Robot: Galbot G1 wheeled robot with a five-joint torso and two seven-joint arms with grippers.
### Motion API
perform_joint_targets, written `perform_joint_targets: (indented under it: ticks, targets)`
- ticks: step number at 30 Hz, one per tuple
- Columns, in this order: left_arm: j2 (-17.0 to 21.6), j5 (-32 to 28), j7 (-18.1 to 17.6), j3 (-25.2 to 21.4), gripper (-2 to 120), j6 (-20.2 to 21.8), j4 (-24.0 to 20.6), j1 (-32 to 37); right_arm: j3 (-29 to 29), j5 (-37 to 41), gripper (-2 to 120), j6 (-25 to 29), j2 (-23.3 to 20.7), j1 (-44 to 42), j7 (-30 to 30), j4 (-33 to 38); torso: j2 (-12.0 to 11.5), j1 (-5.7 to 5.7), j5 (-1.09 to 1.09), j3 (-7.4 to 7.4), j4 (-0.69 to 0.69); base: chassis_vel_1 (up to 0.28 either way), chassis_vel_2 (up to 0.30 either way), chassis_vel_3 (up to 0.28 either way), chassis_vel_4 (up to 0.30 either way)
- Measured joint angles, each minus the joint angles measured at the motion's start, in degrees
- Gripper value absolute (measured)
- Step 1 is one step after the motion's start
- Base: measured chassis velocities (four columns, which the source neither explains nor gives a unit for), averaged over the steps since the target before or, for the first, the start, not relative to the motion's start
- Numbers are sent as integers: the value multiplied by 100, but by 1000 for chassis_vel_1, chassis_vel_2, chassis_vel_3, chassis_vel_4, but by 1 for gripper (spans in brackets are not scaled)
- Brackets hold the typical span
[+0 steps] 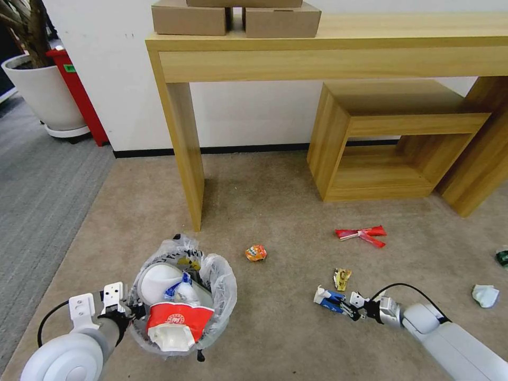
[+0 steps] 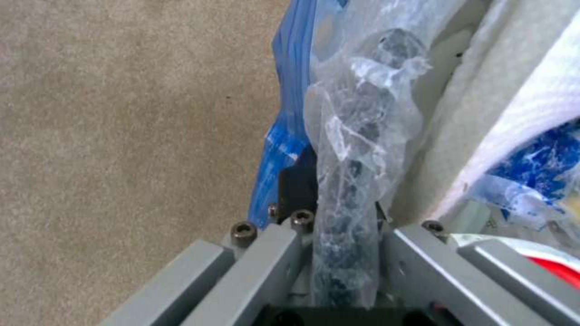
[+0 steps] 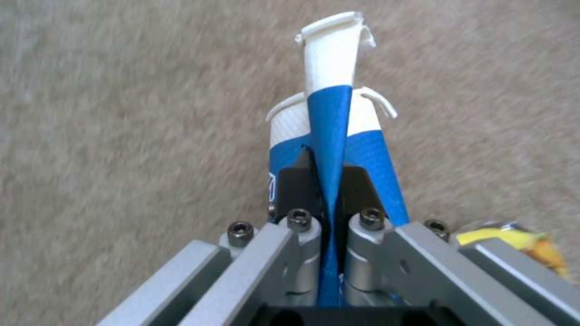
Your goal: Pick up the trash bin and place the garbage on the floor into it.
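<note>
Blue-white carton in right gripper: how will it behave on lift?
The carton, pinched flat between the right gripper's pads, is probably empty and light. The crushed body may flex or droop past the pinch. Its smooth printed skin could slip, since only a thin fold is held.

white wall (image 1: 254, 111) behind a light wooden console table (image 1: 328, 53), beige carpet (image 1: 275, 211) meeting grey striped carpet (image 1: 37, 185).

A wooden desk (image 1: 328, 53) stands against the wall. On it sit cardboard boxes (image 1: 235, 18); under it, a wooden stool (image 1: 391, 140). Left of it are a red stand (image 1: 79, 95) and a white planter (image 1: 45, 92).
</note>
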Motion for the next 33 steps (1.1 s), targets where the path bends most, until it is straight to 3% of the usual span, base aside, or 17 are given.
perform_joint_targets:
  ticks: [2,5,6,9,12,18,22,25,26,29,30,33]
  targets:
    - [-2,0,-1,2,0,0,-11,6,123,133,0,-6,-37,-76,-4,167,0,0,0,0,-1,0,0,0,0]
    - [-2,-17,1,-20,0,0,-53,66,521,942,0,-92,-247,-366,-4,1112,0,0,-1,0,-2,0,0,0,0]
    - [-2,-17,1,-20,0,0,-53,66,521,942,0,-92,-247,-366,-4,1112,0,0,-1,0,-2,0,0,0,0]
    - [12,-140,-81,-108,0,0,-177,149,827,1664,0,-45,-492,-477,-190,2241,0,0,-1,0,2,0,0,0,0]
    - [65,-227,-156,-173,0,0,-232,179,987,1935,0,-64,-630,-477,-232,2806,0,0,-3,0,1,0,0,0,0]
    - [143,-360,-233,-249,0,1,-312,226,903,2495,0,-258,-733,-117,-218,3675,1,0,-3,0,0,0,0,0,0]
    - [232,-482,-297,-308,0,-10,-337,211,483,3037,0,-641,-677,332,-21,4448,0,0,-1,0,1,0,0,0,0]
    - [245,-517,-335,-308,0,-18,-329,171,-322,3381,0,-870,-608,884,122,4982,1,0,-2,0,1,0,0,0,0]
    - [245,-517,-335,-308,0,-18,-329,171,-322,3381,0,-870,-608,884,122,4982,1,0,-2,0,1,0,0,0,0]
    - [210,-518,-348,-279,0,-25,-277,147,-1247,3624,0,-952,-380,1497,172,5094,1,0,-3,0,1,0,0,0,0]
    - [210,-518,-348,-279,0,-25,-277,147,-1247,3624,0,-952,-380,1497,172,5094,1,0,-3,0,1,0,0,0,0]
    - [233,-570,-363,-301,0,-37,-252,118,-1960,3750,0,-970,-52,2058,188,4883,0,0,-2,1,1,0,0,0,0]
